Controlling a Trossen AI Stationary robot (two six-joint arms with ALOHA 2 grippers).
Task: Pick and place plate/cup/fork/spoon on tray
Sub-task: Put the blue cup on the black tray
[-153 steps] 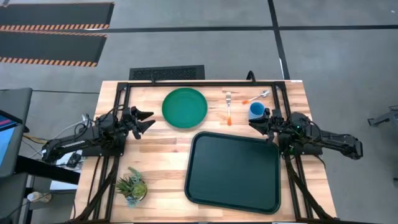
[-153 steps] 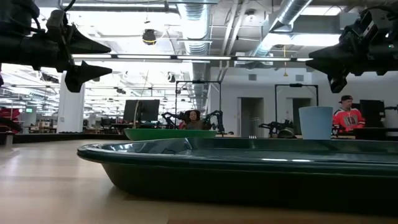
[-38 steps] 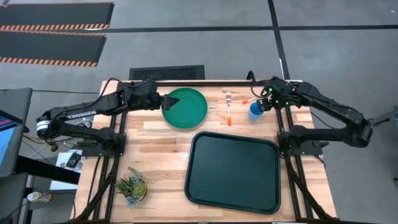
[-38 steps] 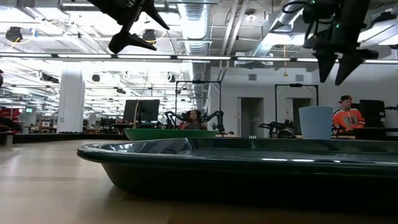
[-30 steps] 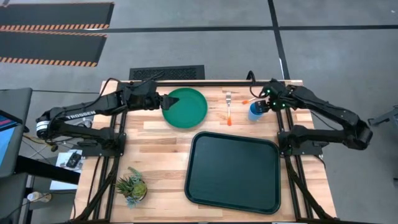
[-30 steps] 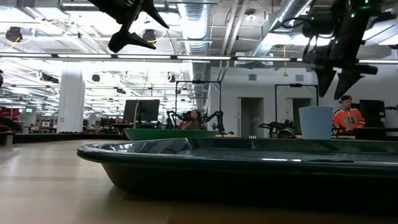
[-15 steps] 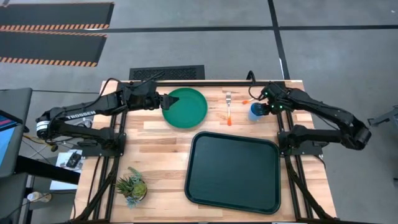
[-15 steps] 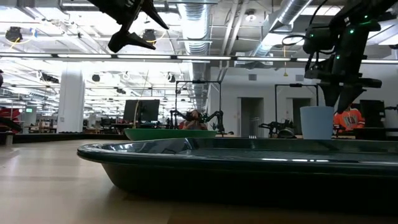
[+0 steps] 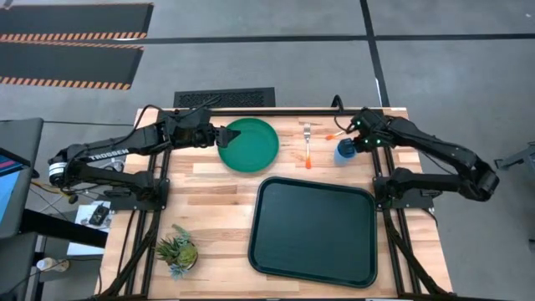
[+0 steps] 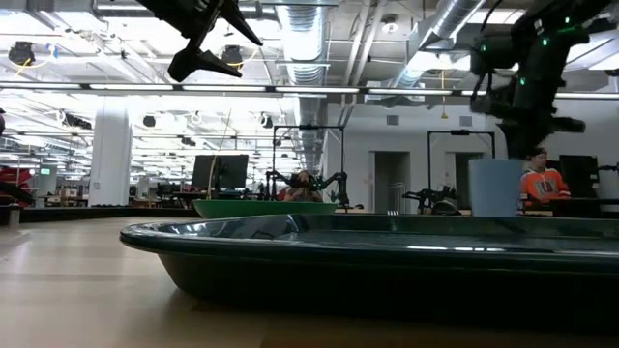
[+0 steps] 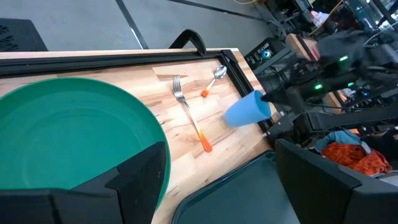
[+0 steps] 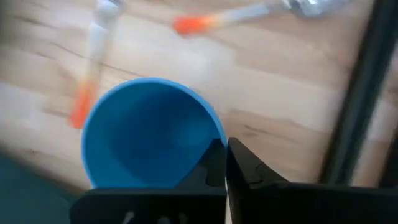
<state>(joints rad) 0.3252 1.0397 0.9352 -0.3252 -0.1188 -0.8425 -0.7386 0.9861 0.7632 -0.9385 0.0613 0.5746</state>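
Observation:
The blue cup (image 9: 343, 150) stands at the table's far right, next to the orange-handled fork (image 9: 308, 142) and spoon (image 9: 347, 130). My right gripper (image 12: 225, 146) is down on the cup and shut on its rim. The green plate (image 9: 251, 144) lies flat at the far middle. My left gripper (image 9: 216, 136) is open and hangs high above the plate's left edge, as the low view (image 10: 208, 43) shows. The dark tray (image 9: 256, 226) lies empty at the near right. Whether the cup's base is on the table, I cannot tell. My right gripper pinches the cup's rim (image 12: 219, 134) on the side toward the table's right edge, one finger (image 12: 211, 163) inside the cup and one (image 12: 244, 167) outside. The fingers come from above, pointing down. The cup (image 10: 493, 188) stays roughly upright below them.
A small potted plant (image 9: 177, 249) stands at the near left. The black frame rail (image 9: 380, 142) runs close along the right of the cup. A person in a red top (image 10: 540, 179) shows in the room beyond the table.
My right gripper has come down from above the cup and toward its right side, then shut on its rim. My left gripper has risen and moved to above the plate's left edge.

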